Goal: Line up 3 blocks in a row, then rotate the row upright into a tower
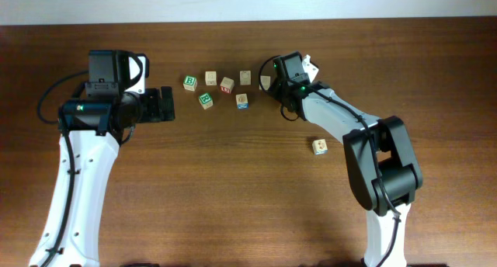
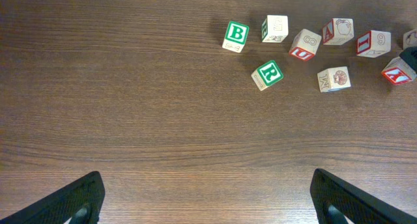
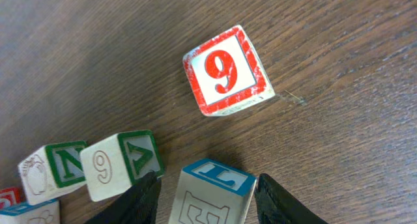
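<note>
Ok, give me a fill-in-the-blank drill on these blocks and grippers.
The red-framed block shows the digit ___. The right gripper straddles the E block, whose top frame is ___. The left gripper stands wide ___.
Missing words: 9; blue; open.

Blocks (image 2: 304, 44) beyond splayed left claw (image 2: 207, 185)
</note>
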